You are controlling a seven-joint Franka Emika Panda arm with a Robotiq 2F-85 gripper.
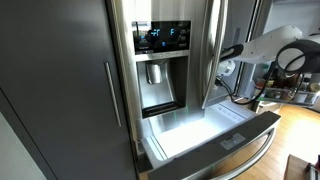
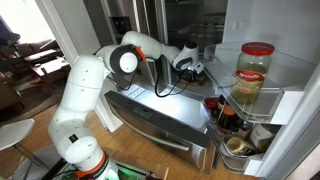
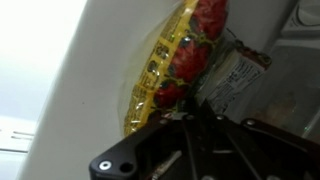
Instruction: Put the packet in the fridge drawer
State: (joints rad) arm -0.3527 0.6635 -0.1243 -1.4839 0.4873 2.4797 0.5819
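The fridge drawer [image 1: 228, 148] stands pulled out at the bottom of the fridge, its white inside bare in an exterior view and its steel front [image 2: 160, 120] facing the robot's base. Above it, the arm reaches into the upper compartment past the open door, and the hand [image 1: 222, 68] hangs higher than the drawer in both exterior views [image 2: 192, 68].

In the wrist view the packet [image 3: 236, 80], pale and flat with dark print, sits just beyond the hand [image 3: 195, 122], touching a yellow net bag [image 3: 180, 55] of red round things. The packet is not in the drawer. The dark fingers blur into the shadow, but the hand is nearly shut.

A jar [image 2: 256, 75] stands on the door shelf.
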